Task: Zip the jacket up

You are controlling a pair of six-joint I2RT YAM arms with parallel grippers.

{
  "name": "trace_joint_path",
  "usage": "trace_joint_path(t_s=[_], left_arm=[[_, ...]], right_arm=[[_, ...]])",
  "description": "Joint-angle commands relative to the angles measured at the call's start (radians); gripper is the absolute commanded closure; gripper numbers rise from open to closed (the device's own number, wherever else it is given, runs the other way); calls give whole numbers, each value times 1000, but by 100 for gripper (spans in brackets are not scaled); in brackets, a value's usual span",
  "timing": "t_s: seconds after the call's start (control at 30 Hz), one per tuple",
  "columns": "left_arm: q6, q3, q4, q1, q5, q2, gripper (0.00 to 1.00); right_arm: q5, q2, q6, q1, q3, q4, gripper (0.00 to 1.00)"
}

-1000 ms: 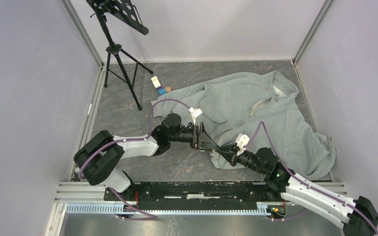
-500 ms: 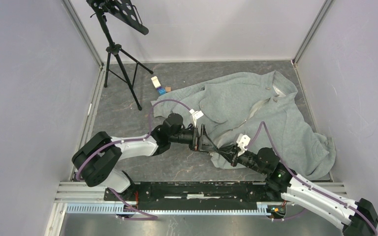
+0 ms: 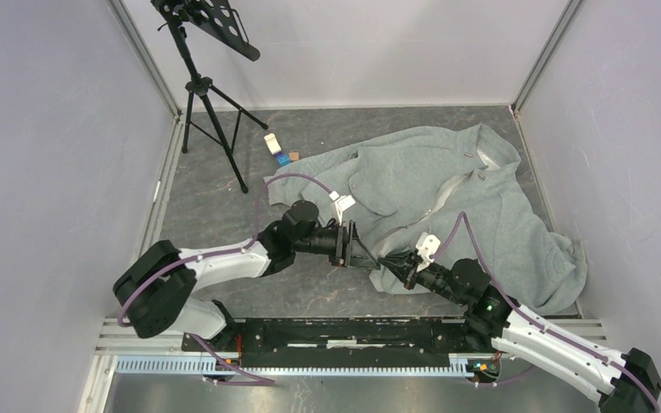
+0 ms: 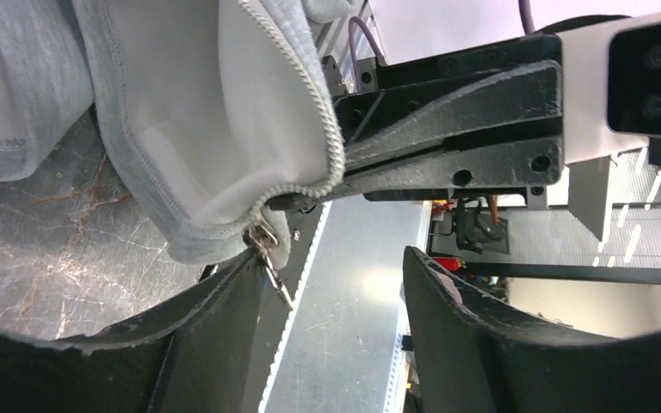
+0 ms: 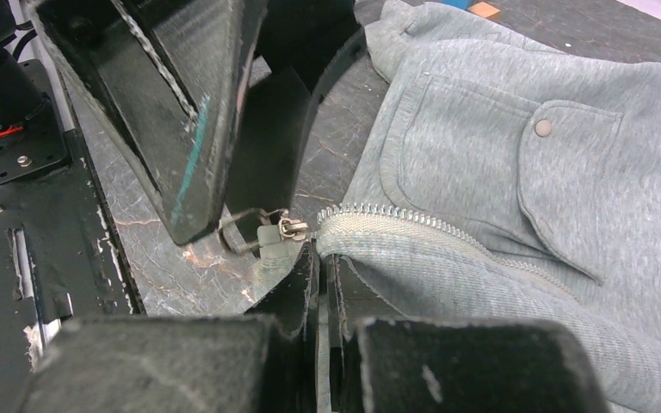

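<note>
The large light grey-green fleece jacket [image 3: 473,206] lies rumpled and unzipped across the right half of the dark marbled tabletop [image 3: 215,211]. Its collar is toward the far right and its bottom hem is at the near middle, where both arms meet. The right gripper [image 5: 320,258] is clamped on the bottom corner of the hem, just beside the pale zipper teeth. The left gripper [image 4: 336,267] reaches in from the left with its jaws standing apart, and the small metal zipper pull [image 4: 268,251] hangs at the tip of one finger with nothing pinched between them.
</note>
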Motion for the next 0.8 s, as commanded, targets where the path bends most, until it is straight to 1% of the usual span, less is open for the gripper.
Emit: trace_joint_path(t_s=[0.0, 0.07, 0.2, 0.27, 0.33, 0.43, 0.53, 0.57, 0.63, 0.7, 0.77], left_arm=[[112, 20, -135, -5, -73, -91, 35], [122, 23, -158, -5, -73, -101, 37], [118, 13, -172, -5, -82, -120, 45], [123, 11, -168, -15, -88, -136, 47], [104, 19, -127, -65, -92, -130, 49], [84, 75, -121, -146, -78, -84, 51], [73, 59, -116, -177, -115, -115, 54], [75, 40, -123, -176, -135, -146, 54], [115, 35, -225, -173, -183, -200, 51], [148, 40, -318, -165, -229, -250, 43], [157, 35, -359, -141, -255, -299, 36]], right_arm=[[10, -1, -19, 3, 13, 32, 99], [22, -3, -21, 3, 15, 31, 99], [38, -1, -29, 3, 22, 31, 99], [40, 4, -25, 2, 24, 36, 99], [40, 6, -13, 3, 19, 56, 99], [65, -2, 10, 3, -7, 99, 99], [98, -19, 24, 3, -27, 117, 99], [101, -25, 28, 3, -33, 121, 99], [135, -35, 35, 3, -41, 127, 99], [135, -41, 29, 4, -53, 140, 100], [133, -45, 16, 3, -75, 164, 99]])
